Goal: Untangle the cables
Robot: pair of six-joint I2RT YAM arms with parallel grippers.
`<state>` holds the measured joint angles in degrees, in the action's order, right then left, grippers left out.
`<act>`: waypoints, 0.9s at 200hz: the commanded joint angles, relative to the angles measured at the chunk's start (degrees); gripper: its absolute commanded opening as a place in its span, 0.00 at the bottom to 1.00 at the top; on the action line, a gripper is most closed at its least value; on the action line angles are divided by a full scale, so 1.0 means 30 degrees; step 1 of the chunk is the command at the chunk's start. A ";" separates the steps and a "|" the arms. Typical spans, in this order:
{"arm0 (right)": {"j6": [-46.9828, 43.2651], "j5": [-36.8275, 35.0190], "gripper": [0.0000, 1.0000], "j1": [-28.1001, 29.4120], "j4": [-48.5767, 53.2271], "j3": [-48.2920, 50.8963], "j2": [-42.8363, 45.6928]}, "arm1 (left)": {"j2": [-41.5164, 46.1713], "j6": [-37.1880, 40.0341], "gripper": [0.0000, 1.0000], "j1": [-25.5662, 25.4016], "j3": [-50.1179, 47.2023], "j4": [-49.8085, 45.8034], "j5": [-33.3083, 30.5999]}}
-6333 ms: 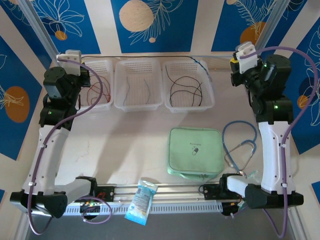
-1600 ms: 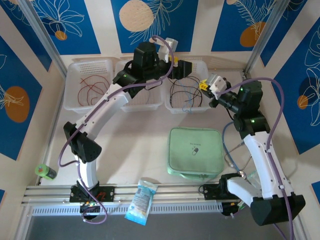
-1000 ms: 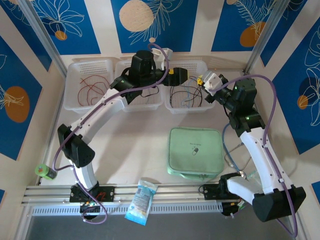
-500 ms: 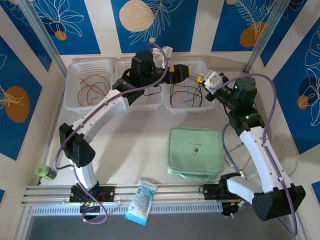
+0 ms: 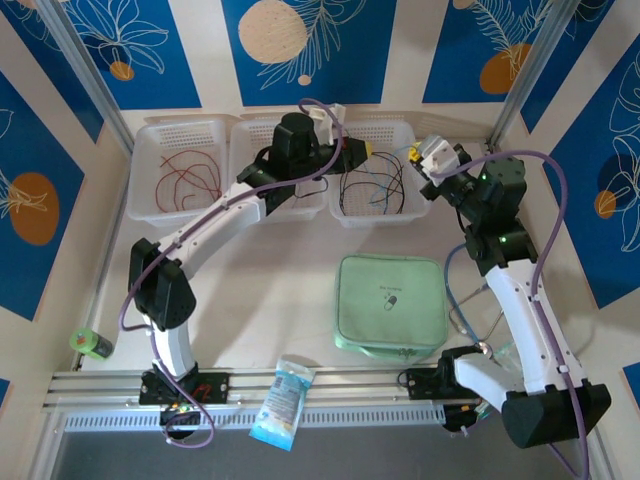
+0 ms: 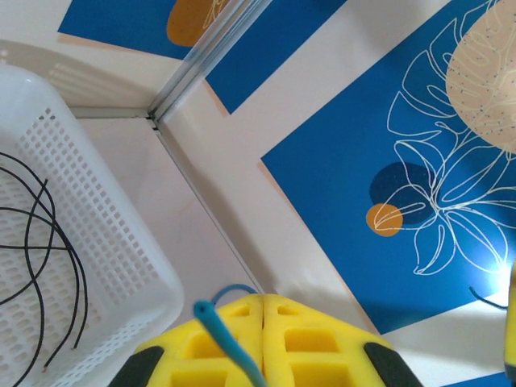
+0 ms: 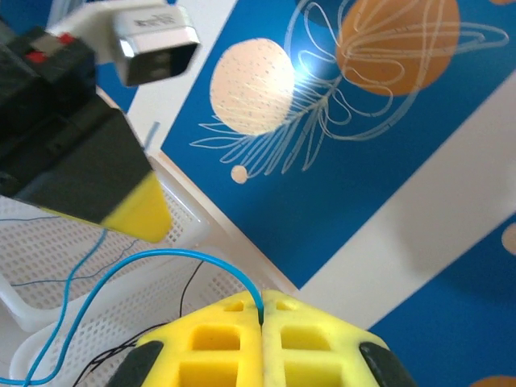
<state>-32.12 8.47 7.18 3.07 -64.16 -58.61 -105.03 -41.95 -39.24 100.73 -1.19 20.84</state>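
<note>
Both grippers hover over the right white basket [image 5: 380, 215], each shut on one thin blue cable [image 5: 378, 186] that sags between them into the basket. My left gripper [image 5: 367, 149] pinches it near one end; the blue cable [image 6: 216, 320] sticks out beside the shut yellow left gripper [image 6: 262, 297]. In the right wrist view the right gripper [image 7: 262, 296] clamps the blue cable [image 7: 173, 255], which arcs left and down. My right gripper [image 5: 414, 157] sits just right of the left one. Black cables [image 5: 358, 192] lie in the same basket. Red cables [image 5: 185, 180] lie in the left basket [image 5: 150, 213].
The middle basket [image 5: 300, 212] lies partly under my left arm. A green zip pouch [image 5: 390, 303] sits mid-table, with a thick light-blue cord [image 5: 478, 290] to its right. A plastic packet [image 5: 283, 400] lies at the front rail, and a green roll [image 5: 92, 343] at the left edge.
The left gripper's jaws stood open half a second ago and are now shut on the blue cable. The right gripper has since drawn slightly right.
</note>
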 commanded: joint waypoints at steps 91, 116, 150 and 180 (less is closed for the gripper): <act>0.8442 -0.2927 0.00 -0.0772 0.7351 -0.6518 -0.4857 | 0.2940 0.3989 0.00 -0.2648 -0.3338 0.3323 0.2334; 0.9865 -0.3906 0.00 -0.0377 0.8308 -0.7858 -0.6058 | 0.3193 0.5202 0.00 -0.3488 -0.4740 0.3731 0.3291; 1.1507 -0.4142 0.00 -0.0556 0.8590 -0.8777 -0.6598 | 0.4471 0.6569 0.00 -0.3677 -0.7458 0.2517 0.2066; 1.2557 -0.4367 0.00 -0.1590 0.8571 -0.9023 -0.6434 | 0.5943 0.8203 0.00 -0.3201 -0.8788 -0.0836 -0.0943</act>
<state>0.71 -2.87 4.56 28.01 -88.95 -78.65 -92.12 -23.38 -50.30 76.36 3.79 25.39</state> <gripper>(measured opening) 0.049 0.053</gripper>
